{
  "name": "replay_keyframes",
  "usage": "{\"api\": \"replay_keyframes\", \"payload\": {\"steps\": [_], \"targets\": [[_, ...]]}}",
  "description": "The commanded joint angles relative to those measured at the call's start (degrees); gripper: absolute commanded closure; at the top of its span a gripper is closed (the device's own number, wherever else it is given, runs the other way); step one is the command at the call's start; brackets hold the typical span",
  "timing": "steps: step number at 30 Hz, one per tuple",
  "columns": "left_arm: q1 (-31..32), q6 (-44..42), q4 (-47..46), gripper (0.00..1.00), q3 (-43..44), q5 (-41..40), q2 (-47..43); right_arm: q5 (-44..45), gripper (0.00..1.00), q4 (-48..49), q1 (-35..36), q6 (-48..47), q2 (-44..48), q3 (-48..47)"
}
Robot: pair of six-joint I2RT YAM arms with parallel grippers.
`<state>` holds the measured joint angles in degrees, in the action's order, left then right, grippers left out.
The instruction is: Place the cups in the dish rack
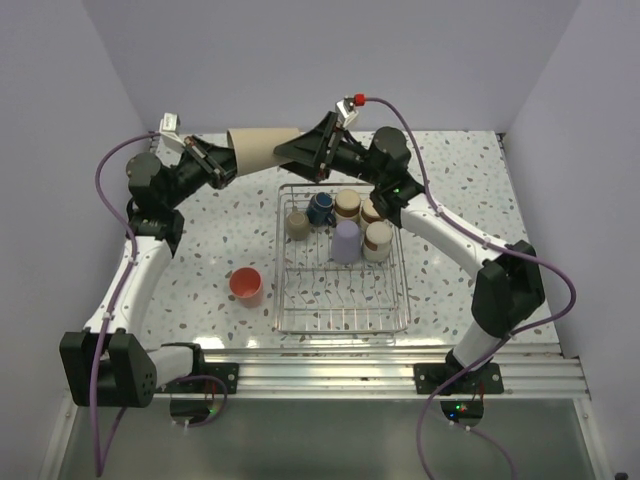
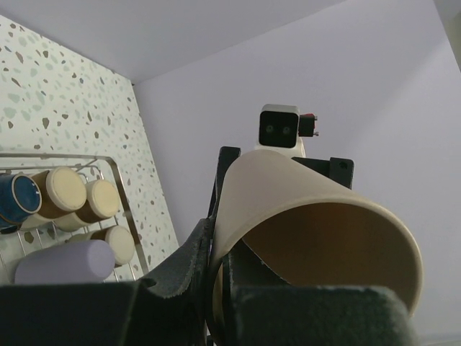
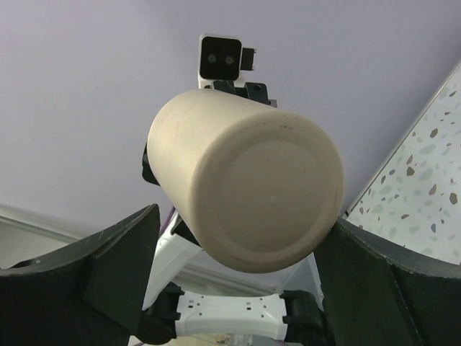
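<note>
The tall beige tumbler (image 1: 262, 147) lies on its side in the air over the table's far side. My left gripper (image 1: 225, 160) is shut on the tumbler's rim, one finger inside and one outside (image 2: 216, 252); the tumbler's open mouth (image 2: 317, 216) faces the left wrist camera. My right gripper (image 1: 292, 150) is open, its fingers (image 3: 115, 267) straddling the tumbler's closed base (image 3: 252, 194) with a gap on the left side. The dish rack (image 1: 342, 322) holds a dark blue mug (image 1: 320, 208), a lavender tumbler (image 1: 345, 242) and several short tan cups (image 1: 377, 240). A coral-pink cup (image 1: 245, 285) stands on the table left of the rack.
The rack's near half holds only bare wire. The cups in the rack also show in the left wrist view (image 2: 65, 263). Lavender walls close in the table at the back and both sides.
</note>
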<state>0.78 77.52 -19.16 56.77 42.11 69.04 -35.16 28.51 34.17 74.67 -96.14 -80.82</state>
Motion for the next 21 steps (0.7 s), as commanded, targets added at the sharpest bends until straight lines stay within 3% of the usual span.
{"api": "replay_keyframes", "payload": {"steps": [1, 7, 12, 16, 21], "targets": [[0.2, 0.4, -1.8, 1.00, -0.4, 2.1, -1.6, 1.8, 0.12, 4.0, 0.3, 0.6, 0.1, -2.6], [0.2, 0.2, -1.2, 1.00, -0.5, 2.5, -2.1, 2.5, 0.08, 4.6, 0.3, 1.1, -0.1, -2.9], [0.1, 0.1, -0.9, 1.00, -0.4, 2.7, -2.3, 2.8, 0.10, 5.1, 0.2, 1.4, -0.4, -2.9], [0.2, -1.0, 0.5, 1.00, -0.3, 2.7, -2.4, 2.6, 0.26, 6.4, 0.3, 2.4, -0.6, -2.9], [0.2, -2.7, 2.9, 1.00, -0.2, 2.6, -2.3, 2.5, 0.64, 6.8, 0.5, 2.5, -0.3, -2.2]]}}
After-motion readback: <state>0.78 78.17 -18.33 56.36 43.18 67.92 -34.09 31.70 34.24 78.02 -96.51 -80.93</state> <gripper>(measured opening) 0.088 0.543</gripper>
